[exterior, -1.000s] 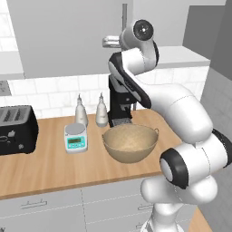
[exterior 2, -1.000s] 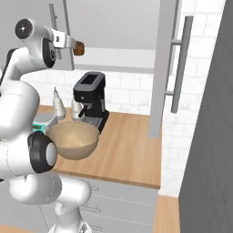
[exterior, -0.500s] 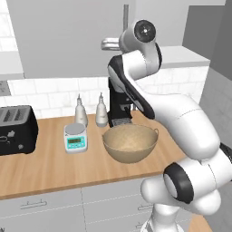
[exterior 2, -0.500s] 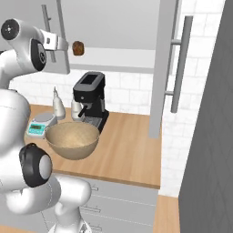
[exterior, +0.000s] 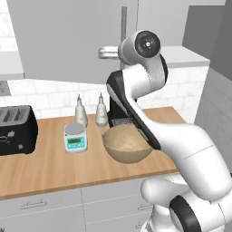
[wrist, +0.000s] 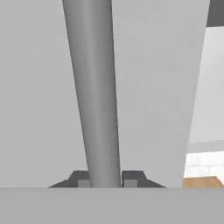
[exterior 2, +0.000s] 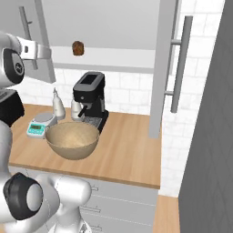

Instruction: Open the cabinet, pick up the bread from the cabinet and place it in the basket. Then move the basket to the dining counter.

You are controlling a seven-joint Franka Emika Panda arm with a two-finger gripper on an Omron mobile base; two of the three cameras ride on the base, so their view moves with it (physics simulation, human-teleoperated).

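The cabinet (exterior 2: 104,22) has its right door (exterior 2: 164,68) swung open, and the small dark brown bread (exterior 2: 78,48) sits on its pale shelf. My gripper (wrist: 105,179) is shut on the vertical bar handle (wrist: 94,87) of the left door (exterior: 68,36), a fingertip on each side of the bar. From the left base view the gripper (exterior: 105,53) is raised at the lower end of that handle (exterior: 123,27). The tan basket (exterior: 127,142) (exterior 2: 72,139) stands on the wood worktop below, holding nothing. The dining counter is out of view.
A black coffee machine (exterior 2: 90,98) stands behind the basket. Two bottles (exterior: 90,112) and a small scale (exterior: 75,137) are to its left, with a black toaster (exterior: 16,129) at the far left. A grey wall (exterior 2: 209,136) closes off the right.
My hand has pulled the left door further open by its handle, with the jaws closed on the bar. The basket and bread have not moved.
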